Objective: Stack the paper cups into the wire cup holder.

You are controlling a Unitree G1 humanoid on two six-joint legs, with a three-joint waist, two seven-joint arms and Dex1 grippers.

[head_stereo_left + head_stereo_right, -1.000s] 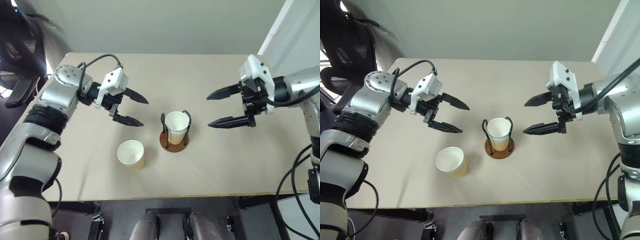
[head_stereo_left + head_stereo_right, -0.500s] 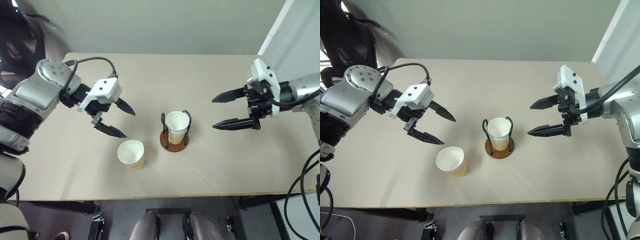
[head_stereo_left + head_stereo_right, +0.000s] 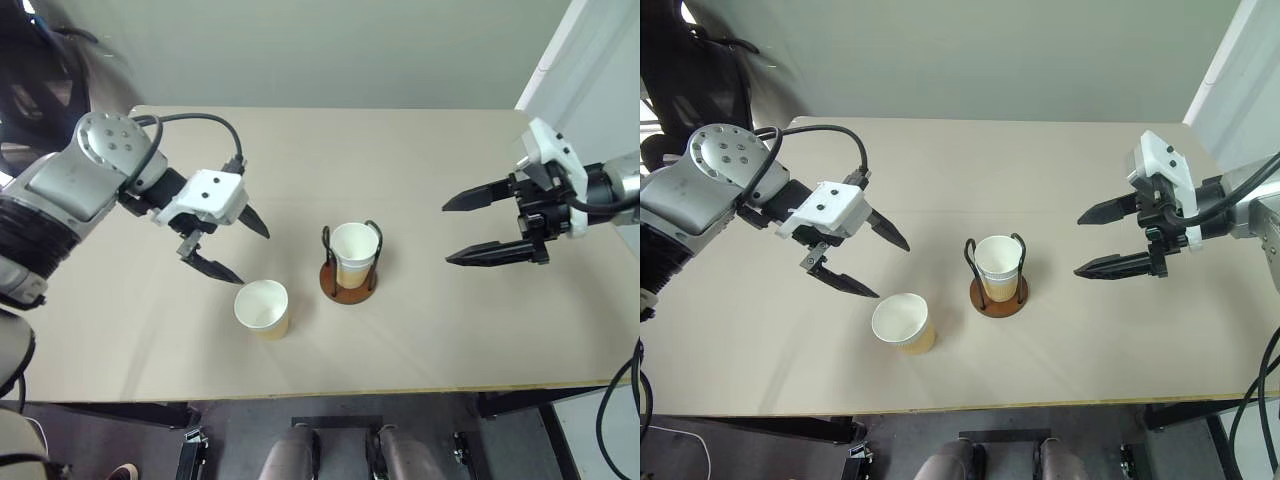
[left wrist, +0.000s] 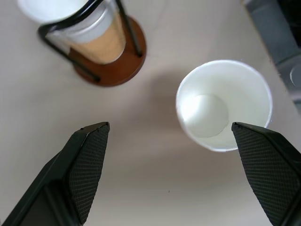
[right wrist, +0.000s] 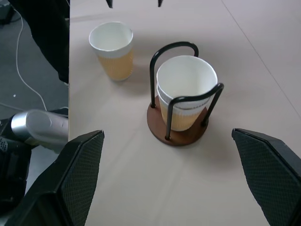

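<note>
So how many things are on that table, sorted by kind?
Paper cups: 3, two nested in the holder, one loose on the table
Wire cup holder: 1
Total: 4

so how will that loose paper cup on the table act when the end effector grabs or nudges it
The loose paper cup looks thin-walled and empty, so it is probably very light and may crush under a firm squeeze. Standing upright on its narrower base, it seems apt to tip if nudged near the rim, and would likely roll in a curve once over.

Left pincer (image 3: 232, 247) spread wide, angled downward, right pincer (image 3: 470, 230) spread wide, pointing inward, both empty
</note>
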